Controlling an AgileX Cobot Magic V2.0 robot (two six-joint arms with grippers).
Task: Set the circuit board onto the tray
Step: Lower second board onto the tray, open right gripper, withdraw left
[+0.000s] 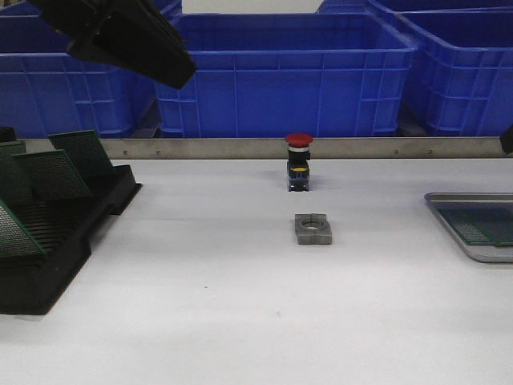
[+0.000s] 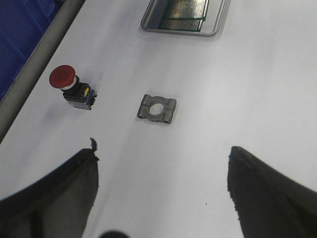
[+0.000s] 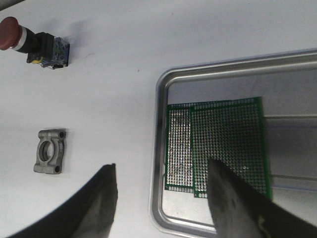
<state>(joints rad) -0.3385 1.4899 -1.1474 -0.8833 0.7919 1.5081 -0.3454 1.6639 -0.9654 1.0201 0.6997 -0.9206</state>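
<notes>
Nearest the robot, at about eight o'clock on the table (image 1: 208, 321), stands the black slotted rack (image 1: 48, 241) with several green perforated circuit boards (image 1: 52, 172) leaning upright in its slots. Each board looks thin, light and stiff, and its hole-studded faces give little purchase, so a pinch across one bare upper edge seems the safest hold. Bending or scraping against a slot wall is the likely harm.

At the table's centre lies a grey metal clamp block (image 1: 313, 228), and just beyond it, toward twelve o'clock, a red emergency-stop button (image 1: 298, 160) stands upright. Both sit between rack and tray, low enough that a carried board should pass over them given some height.

At three o'clock rests the tray (image 3: 159, 99), partly cut off by the front view's edge. Two boards (image 3: 218, 144) already lie flat in it, overlapping, toward the side nearest the table centre; bare ridged floor remains beyond them.

The left gripper (image 2: 163, 193) hangs high above the rack side, fingers spread wide and holding nothing. The right gripper (image 3: 163, 198) hovers over the tray's near rim, also parted and empty.

Farthest off, past a metal rail (image 1: 240, 147) at twelve o'clock, blue crates (image 1: 280, 76) wall the back.
</notes>
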